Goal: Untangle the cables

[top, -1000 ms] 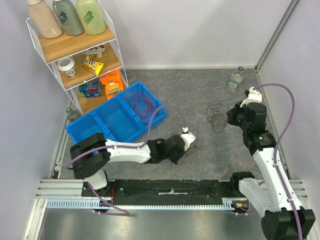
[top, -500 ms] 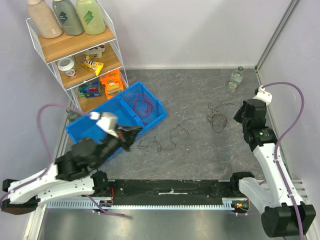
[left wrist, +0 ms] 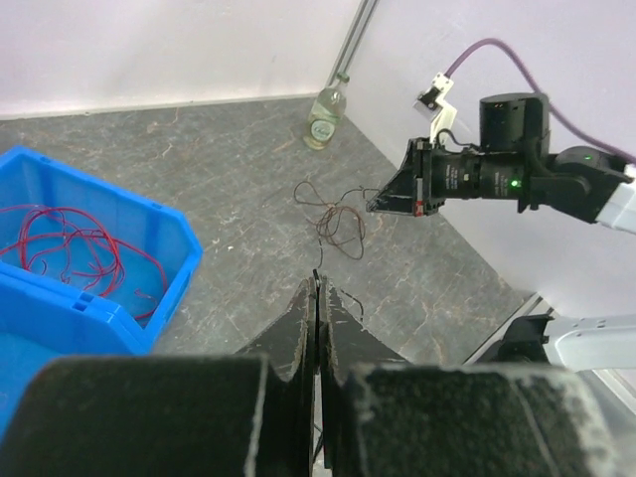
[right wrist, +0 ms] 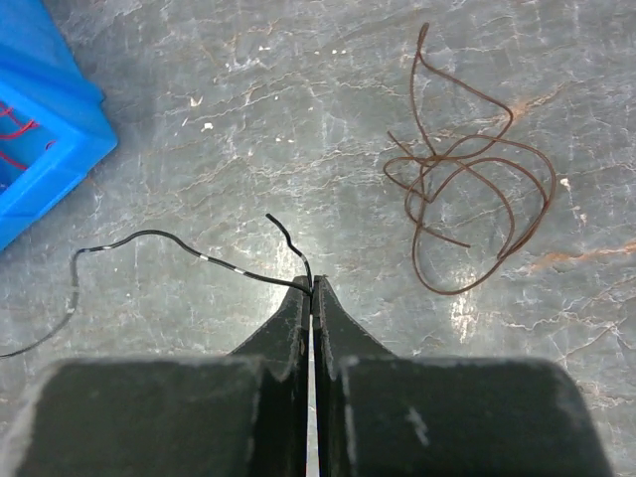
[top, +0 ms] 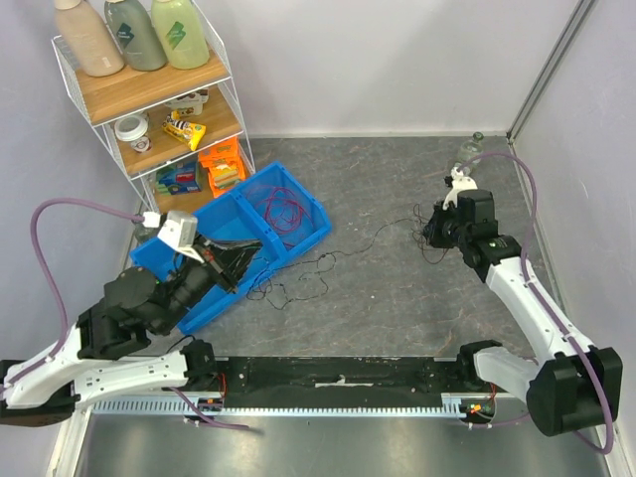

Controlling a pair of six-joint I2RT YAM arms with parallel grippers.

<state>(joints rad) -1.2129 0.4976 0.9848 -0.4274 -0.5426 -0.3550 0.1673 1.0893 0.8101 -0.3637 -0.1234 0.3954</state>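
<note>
Left gripper (left wrist: 318, 288): jaws pressed together, apparently nipping one end of the black cable (right wrist: 149, 234); the wire is faint there.
Right gripper (right wrist: 311, 285): jaws closed on the black cable's other end.
Black cable: trails loosely over the floor (right wrist: 248, 99) between the grippers.
Red cable (left wrist: 70, 243): in the bin (left wrist: 149, 268).
Brown cable (right wrist: 467, 199): bunched on the floor near the right gripper.

Left pincer (left wrist: 317, 285) pinches a black cable (left wrist: 316, 272); red cable (left wrist: 62, 238) lies in the blue bin (left wrist: 164, 288).
</note>
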